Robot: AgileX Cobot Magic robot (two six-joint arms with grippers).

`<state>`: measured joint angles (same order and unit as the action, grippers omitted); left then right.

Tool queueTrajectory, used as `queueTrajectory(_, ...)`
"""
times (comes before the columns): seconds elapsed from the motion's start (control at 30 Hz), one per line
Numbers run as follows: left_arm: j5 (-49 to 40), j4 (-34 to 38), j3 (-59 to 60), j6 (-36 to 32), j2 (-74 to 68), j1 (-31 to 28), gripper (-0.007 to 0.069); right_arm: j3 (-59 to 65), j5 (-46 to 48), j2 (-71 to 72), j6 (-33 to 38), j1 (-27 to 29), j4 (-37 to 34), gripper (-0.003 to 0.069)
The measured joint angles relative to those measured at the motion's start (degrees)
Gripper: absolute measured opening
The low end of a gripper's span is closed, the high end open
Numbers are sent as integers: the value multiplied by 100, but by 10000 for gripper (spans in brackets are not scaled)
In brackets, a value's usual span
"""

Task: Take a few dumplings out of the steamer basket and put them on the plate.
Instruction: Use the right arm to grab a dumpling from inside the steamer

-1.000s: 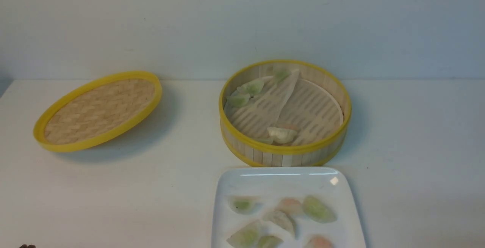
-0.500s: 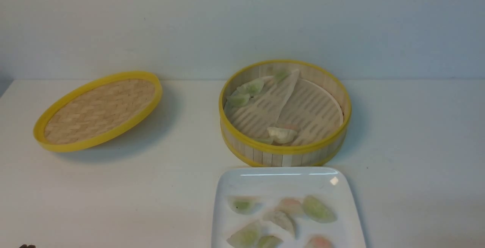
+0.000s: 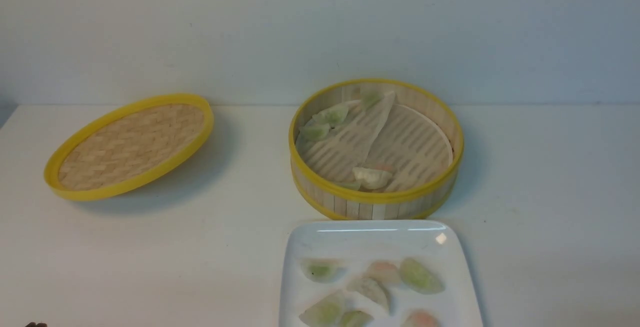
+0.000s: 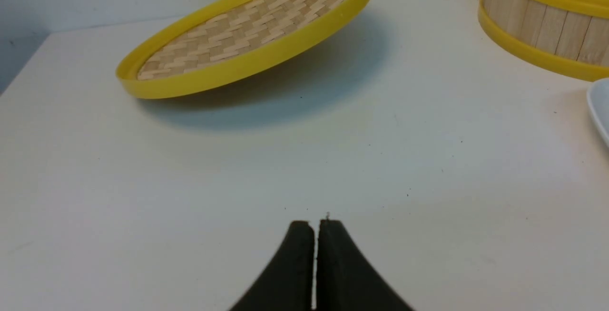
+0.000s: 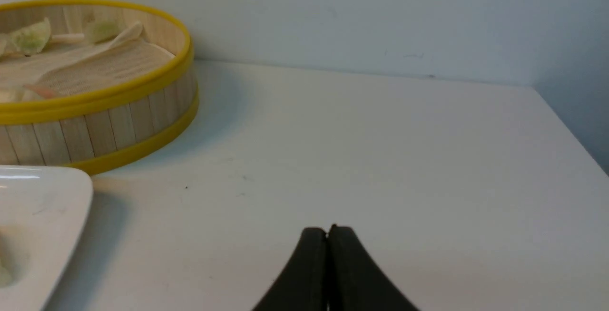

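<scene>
The steamer basket [image 3: 375, 202] stands at the table's middle back. Its whitish liner is folded over, and several dumplings lie in it: pale green ones [image 3: 331, 115] at the far left and a whitish one [image 3: 371, 177] at the near wall. The white plate [image 3: 370, 237] sits just in front of the basket with several green and pinkish dumplings [image 3: 419, 276] on it. My left gripper [image 4: 316, 225] is shut and empty over bare table at the near left. My right gripper [image 5: 327, 231] is shut and empty over bare table at the near right. Neither gripper is near the basket or plate.
The shallow woven yellow-rimmed lid [image 3: 131, 145] lies tilted at the back left; it also shows in the left wrist view [image 4: 247, 30]. A pale wall runs behind the table. The table's right edge [image 5: 571, 130] shows in the right wrist view.
</scene>
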<state>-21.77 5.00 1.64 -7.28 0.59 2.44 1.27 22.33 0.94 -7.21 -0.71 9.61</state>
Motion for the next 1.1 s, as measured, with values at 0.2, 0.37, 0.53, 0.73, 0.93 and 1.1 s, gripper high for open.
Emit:
queueTrajectory(0.2, 0, 0, 0, 0, 0, 0, -6, 0, -52, 0, -16, 0, 37, -14)
queueTrajectory(0.37, 280, 678, 7, 340, 0, 0, -6, 40, -696, 0, -335, 0, -579, -14)
queueTrajectory(0.53, 813, 2264, 7, 937, 0, 0, -6, 40, -1797, 0, -999, 0, -1436, -14)
queueTrajectory(0.73, 1964, 3212, 7, 947, 0, 0, -6, 40, -2481, 0, -1248, 0, -1790, -14)
queueTrajectory(0.93, 4084, 3534, 7, 923, 0, 0, -6, 40, -2617, 0, -1370, 0, -1846, -14)
queueTrajectory(1.1, 4334, 3542, -222, 923, 0, 0, -6, 35, -2999, 0, -1978, -28, -1873, -14)
